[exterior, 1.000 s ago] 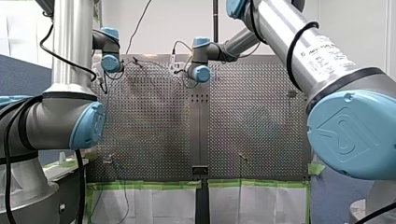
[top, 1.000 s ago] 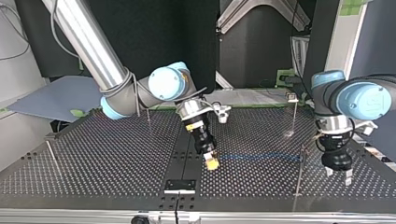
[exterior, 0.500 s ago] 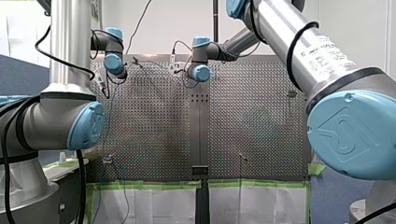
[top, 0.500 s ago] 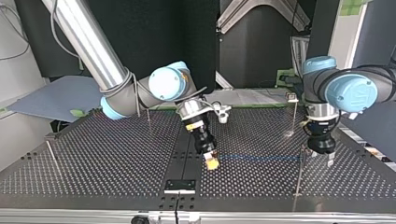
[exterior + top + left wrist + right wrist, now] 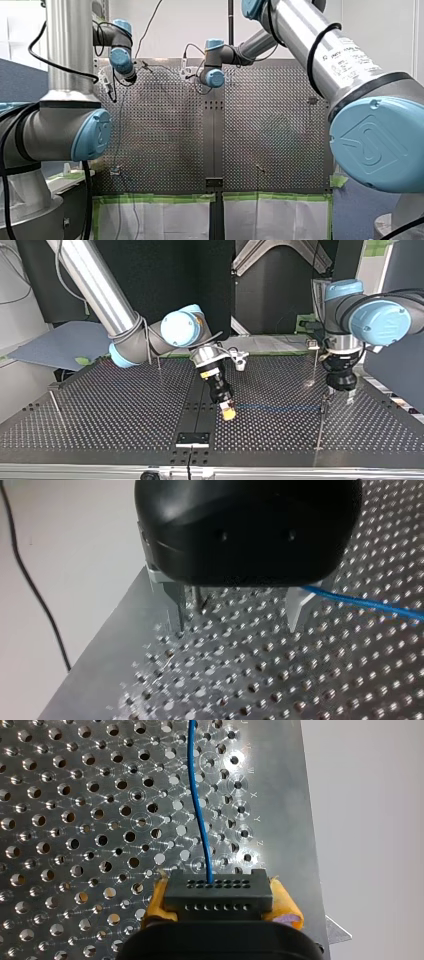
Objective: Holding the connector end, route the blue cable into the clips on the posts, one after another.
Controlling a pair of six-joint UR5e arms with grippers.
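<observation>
Two tools are over the perforated bench [image 5: 110,410], and only one carries anything. My right tool [image 5: 218,896] is clamped on the black connector [image 5: 220,902], with its yellow pads [image 5: 155,902] pressed against the connector's two sides. The blue cable [image 5: 197,810] leaves the connector's face and runs ahead of the tool, close over the bench. In the top view it stretches from that tool, near the bench's middle, across to a thin post [image 5: 320,425] toward the view's right. My left tool [image 5: 237,625] hangs just beside that post's top, its metal fingers [image 5: 179,607] spread wide and gripping nothing. The cable passes just outside one finger. I cannot tell whether the cable sits in the post's clip.
</observation>
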